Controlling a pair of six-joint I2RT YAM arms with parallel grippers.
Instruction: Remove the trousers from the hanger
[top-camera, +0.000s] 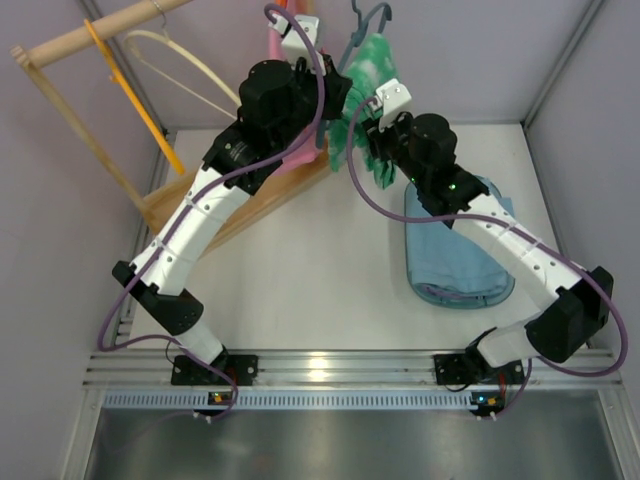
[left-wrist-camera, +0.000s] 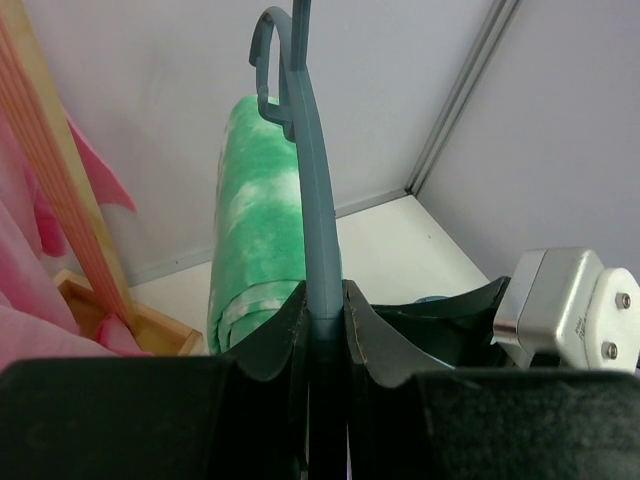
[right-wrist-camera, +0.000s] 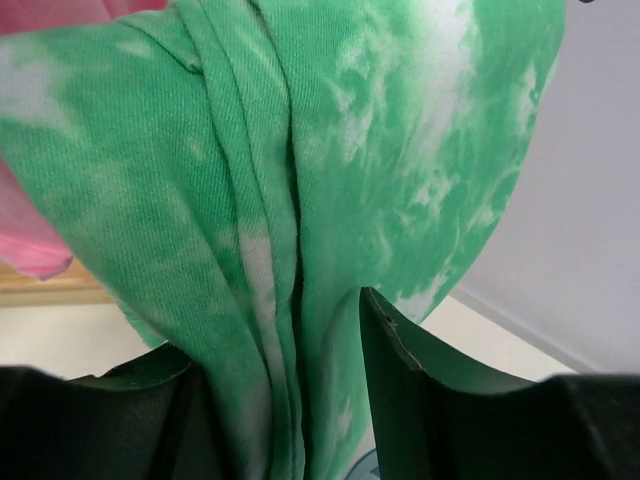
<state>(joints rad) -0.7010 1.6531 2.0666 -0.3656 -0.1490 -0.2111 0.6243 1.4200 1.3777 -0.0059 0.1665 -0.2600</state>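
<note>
While the left gripper (left-wrist-camera: 323, 300) is clenched tight on the thin grey-blue hanger (left-wrist-camera: 315, 170), the hanger is up in the air over the far edge of the bench (top-camera: 320, 260). Its hook points up. The green trousers (right-wrist-camera: 380, 150) with white blotches are draped over the hanger and hang down from it. The right gripper (right-wrist-camera: 275, 325) is at the hanging cloth, with one finger on each side of a thick fold. It is not squeezing the fold, only sitting around it. A pink cloth (left-wrist-camera: 25, 270) hangs just left of the trousers, by a wooden rack (top-camera: 250, 205) at the far left corner of the bench. An orange hanger (top-camera: 130, 90) and a cream hanger (top-camera: 190, 60) hang on the rack's pole. A light-blue folded cloth (top-camera: 450, 250) lies in a tub (top-camera: 470, 298) near the right edge.
</note>
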